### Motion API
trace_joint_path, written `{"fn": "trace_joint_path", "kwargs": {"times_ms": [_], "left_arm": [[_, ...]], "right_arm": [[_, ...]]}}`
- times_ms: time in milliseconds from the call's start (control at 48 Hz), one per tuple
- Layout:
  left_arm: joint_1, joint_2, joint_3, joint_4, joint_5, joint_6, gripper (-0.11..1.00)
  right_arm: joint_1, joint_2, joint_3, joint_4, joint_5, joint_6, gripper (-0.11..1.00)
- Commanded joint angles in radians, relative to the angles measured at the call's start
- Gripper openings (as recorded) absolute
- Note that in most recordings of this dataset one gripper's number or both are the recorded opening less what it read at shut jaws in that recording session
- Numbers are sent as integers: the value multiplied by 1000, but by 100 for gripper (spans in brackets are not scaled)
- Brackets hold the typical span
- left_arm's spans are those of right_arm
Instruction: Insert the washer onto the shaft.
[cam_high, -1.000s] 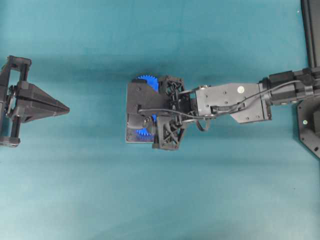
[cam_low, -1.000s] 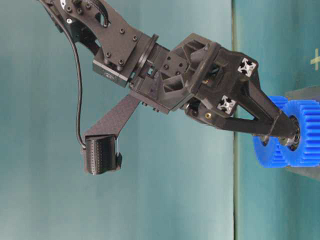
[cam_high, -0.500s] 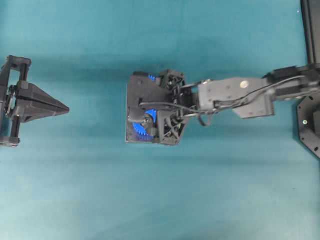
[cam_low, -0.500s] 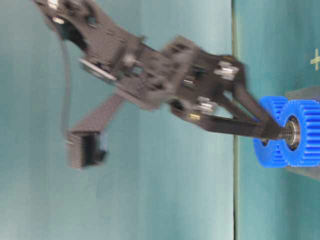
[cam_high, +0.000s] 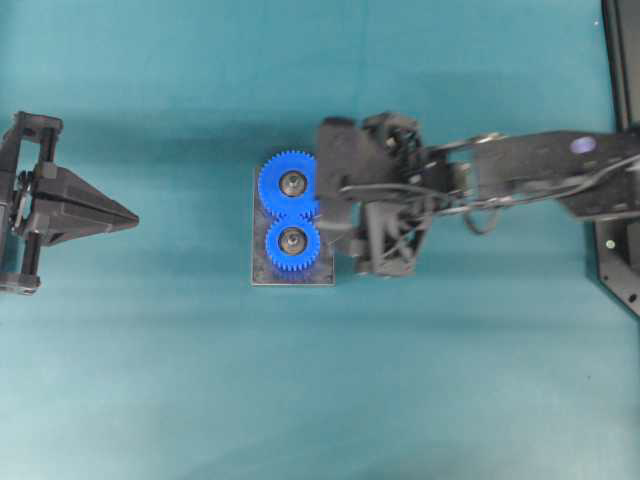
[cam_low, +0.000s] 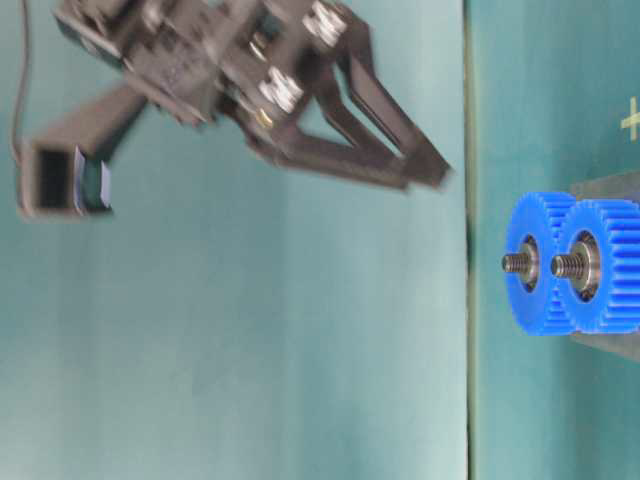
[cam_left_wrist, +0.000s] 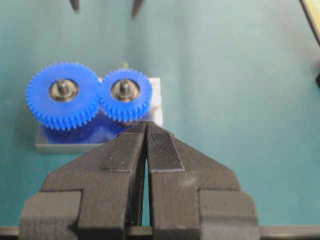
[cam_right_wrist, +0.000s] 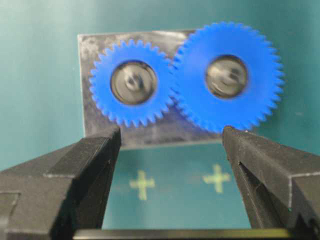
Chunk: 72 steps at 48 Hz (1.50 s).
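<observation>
Blue gears, one larger (cam_high: 287, 183) and one smaller (cam_high: 292, 240), mesh on a grey base plate (cam_high: 262, 278) mid-table, each w/ a threaded shaft (cam_low: 565, 265) poking through a metal washer (cam_right_wrist: 133, 82) at its hub. Right gripper (cam_low: 425, 168) hangs above, off the gears, fingers wide apart, nothing held. Left gripper (cam_left_wrist: 146, 131) sits well apart, fingers pressed together, empty.

The two gears (cam_high: 291, 212) are looking like bright blue matt plastic. The shafts (cam_low: 516, 263) are showing shiny threaded metal. The base plate (cam_right_wrist: 95, 45) is looking like dull scratched grey metal. The left gripper's fingers (cam_left_wrist: 162, 150) are looking like black ribbed plastic. The table (cam_high: 300, 400) is looking smooth and matt.
</observation>
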Motion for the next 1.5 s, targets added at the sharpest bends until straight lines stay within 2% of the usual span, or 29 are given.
{"fn": "trace_joint_path", "kwargs": {"times_ms": [0,271,584,1021,1313,1480], "left_arm": [[0,2,-12,3,-5,-2,0],[0,6,-8,3,-5,-2,0],[0,-2,-3,3,-5,-2,0],[0,-8,-18,3,-9,11,0],[5,-12,0,3,-35,14,0],[3,-9,3,2,-37,2,0]], "right_arm": [[-14,-57,11,-2,-5,-11,86],[-23,-115,63,-2,-21,-9,85],[-25,-181,135,0,-101,-9,81],[-23,-307,247,-2,-114,-9,81],[-21,-345,333,-2,-270,-6,80],[-20,-334,337,0,-279,-6,80]]}}
